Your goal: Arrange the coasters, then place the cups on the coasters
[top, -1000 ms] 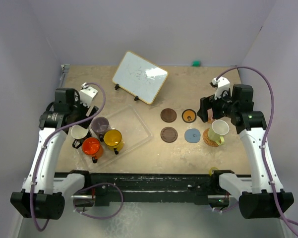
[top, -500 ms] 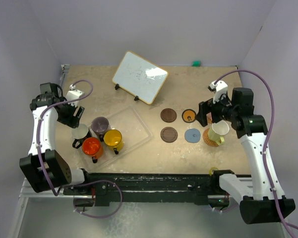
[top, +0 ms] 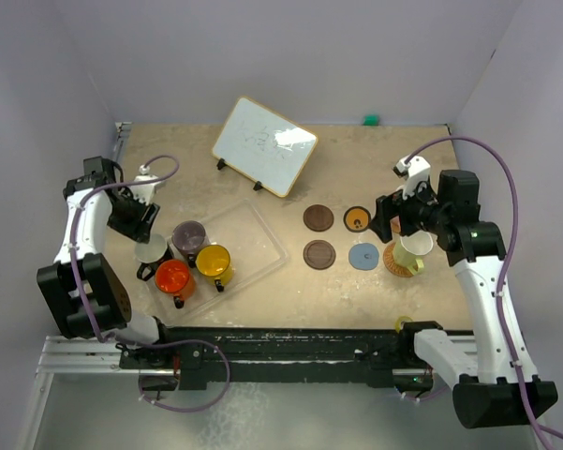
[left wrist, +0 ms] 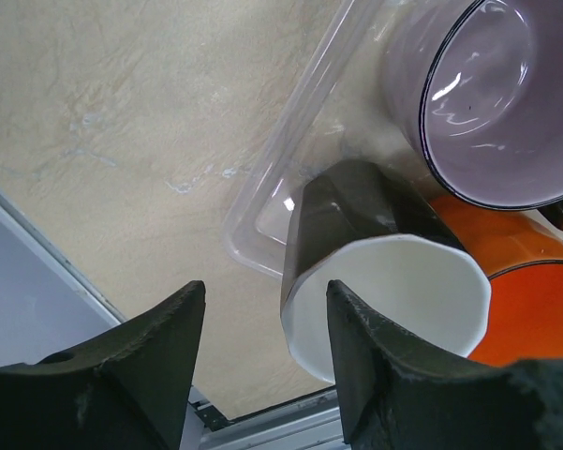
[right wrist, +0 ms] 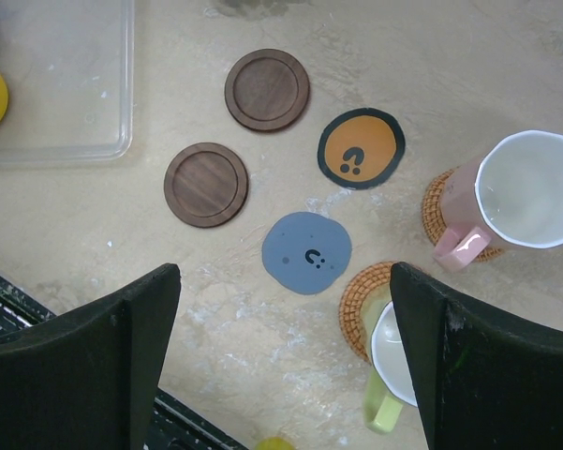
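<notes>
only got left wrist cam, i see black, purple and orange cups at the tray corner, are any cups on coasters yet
observer: two. the pink cup and the pale green cup each stand on a woven coaster.
operator: which coasters are bare
observer: four: two dark brown coasters, the orange coaster and the blue coaster.
operator: any more cups over here
observer: one, a yellow cup, in the tray beside the orange cup.
</notes>
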